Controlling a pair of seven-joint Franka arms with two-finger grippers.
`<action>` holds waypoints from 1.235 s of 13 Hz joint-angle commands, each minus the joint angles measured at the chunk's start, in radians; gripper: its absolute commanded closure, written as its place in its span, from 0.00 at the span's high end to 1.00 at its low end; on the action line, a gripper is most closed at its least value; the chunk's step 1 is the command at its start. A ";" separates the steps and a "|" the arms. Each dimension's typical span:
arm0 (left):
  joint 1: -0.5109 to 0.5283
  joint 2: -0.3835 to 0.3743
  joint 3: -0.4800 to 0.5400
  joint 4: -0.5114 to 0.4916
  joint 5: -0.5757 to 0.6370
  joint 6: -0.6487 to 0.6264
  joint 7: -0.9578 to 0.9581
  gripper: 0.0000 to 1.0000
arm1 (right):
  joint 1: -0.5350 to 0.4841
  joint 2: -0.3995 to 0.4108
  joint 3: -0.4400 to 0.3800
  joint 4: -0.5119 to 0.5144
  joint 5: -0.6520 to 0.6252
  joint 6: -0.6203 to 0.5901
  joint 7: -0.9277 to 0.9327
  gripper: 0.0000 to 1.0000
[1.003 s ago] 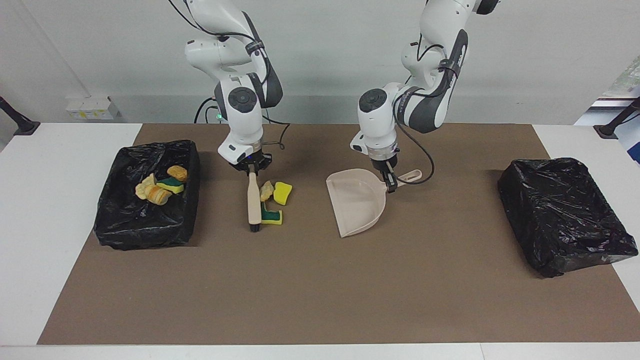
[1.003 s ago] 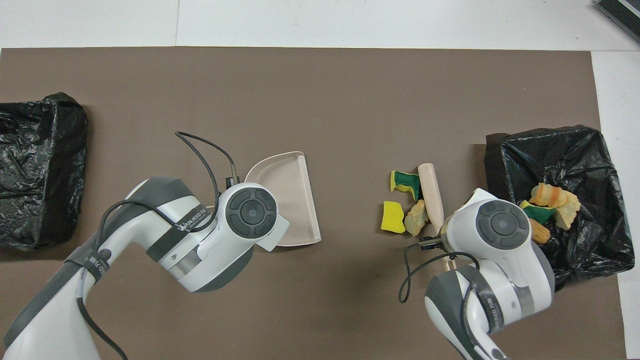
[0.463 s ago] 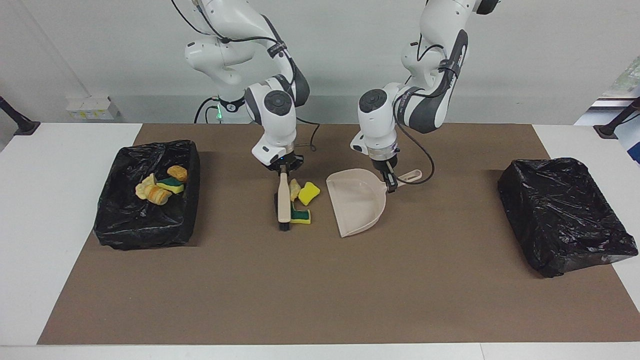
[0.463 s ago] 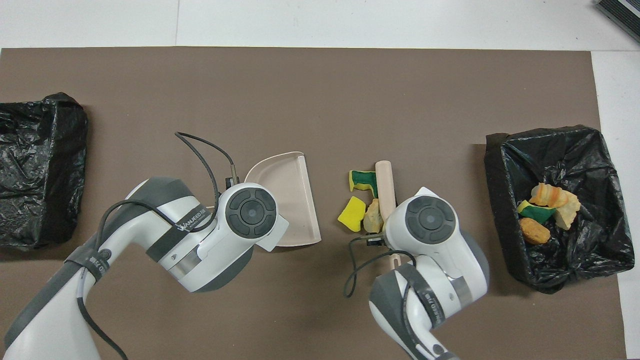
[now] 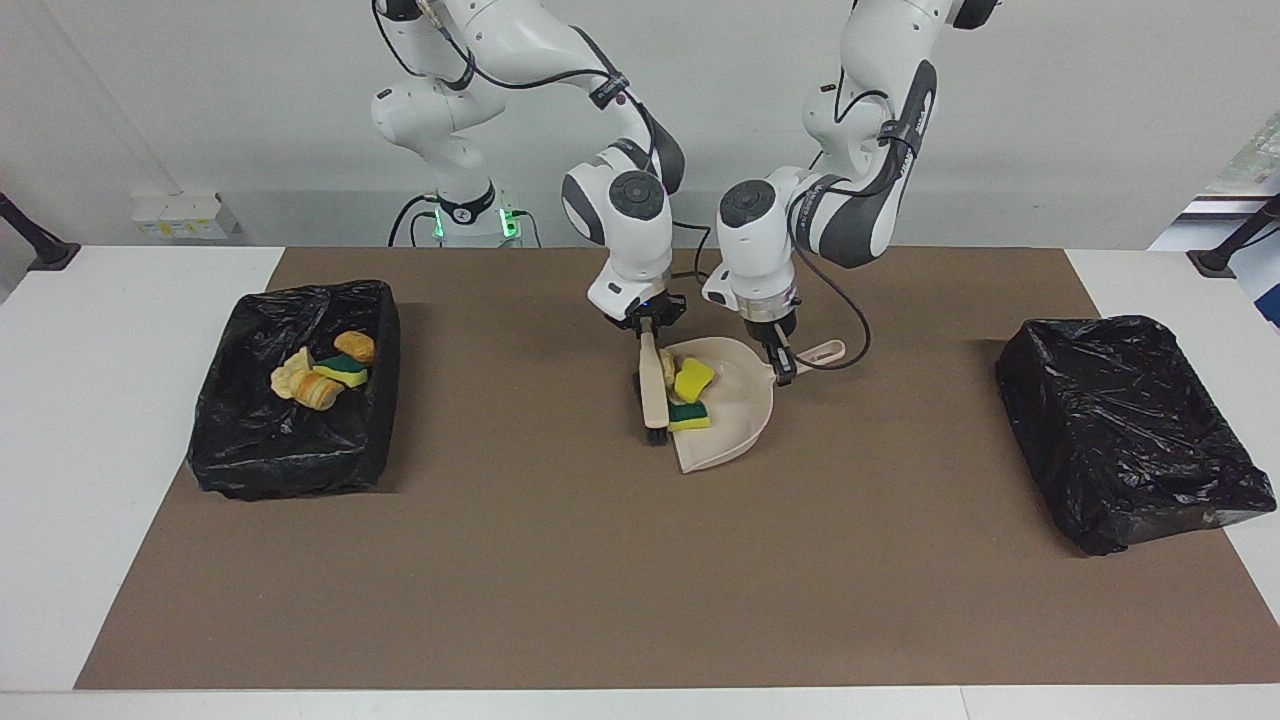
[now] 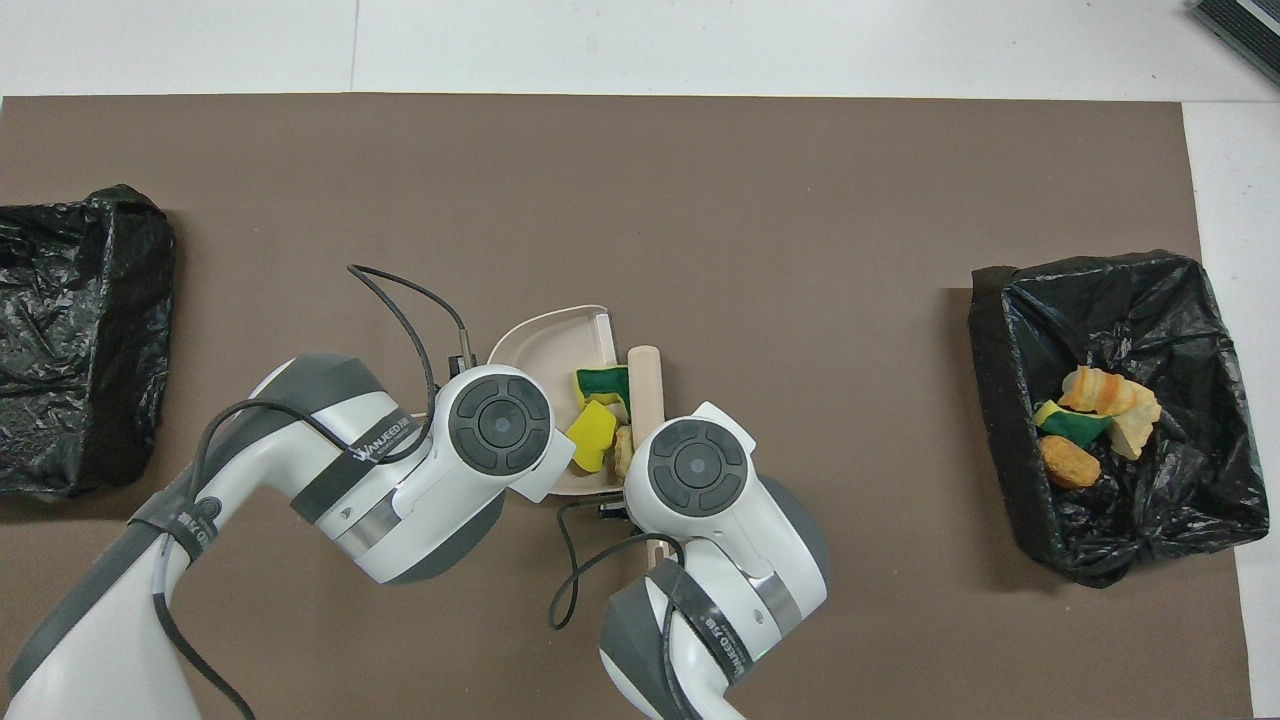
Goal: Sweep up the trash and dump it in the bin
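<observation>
Where white table (image 5: pixel 120 420) ends — brown mat (image 5: pixel 620 560)

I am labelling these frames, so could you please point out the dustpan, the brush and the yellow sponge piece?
dustpan (image 5: pixel 735 425): facing view, bare pan floor.
brush (image 5: pixel 652 385): facing view, handle.
yellow sponge piece (image 5: pixel 693 379): facing view, top face.

Yellow-green sponge scraps (image 5: pixel 692 380) and a tan lump in the dustpan (image 5: pixel 735 420); more scraps in the black-lined bin (image 5: pixel 230 440).

You see a white table (image 5: pixel 120 420) covered by a brown mat (image 5: pixel 600 580), a plain pale wall (image 5: pixel 200 100) above it, and a white socket box (image 5: pixel 180 215) at its foot.
</observation>
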 commanded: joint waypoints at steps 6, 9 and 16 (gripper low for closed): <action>0.009 -0.017 0.047 -0.020 -0.028 0.029 0.147 0.00 | -0.097 -0.158 -0.003 0.010 0.102 -0.268 -0.157 0.00; 0.012 -0.022 0.066 -0.020 -0.036 0.035 0.218 0.00 | -0.136 -0.237 -0.005 0.021 0.018 -0.405 -0.157 0.00; 0.009 -0.160 0.236 -0.036 -0.225 0.032 0.524 0.00 | -0.118 -0.318 0.007 -0.097 -0.125 -0.333 -0.086 0.00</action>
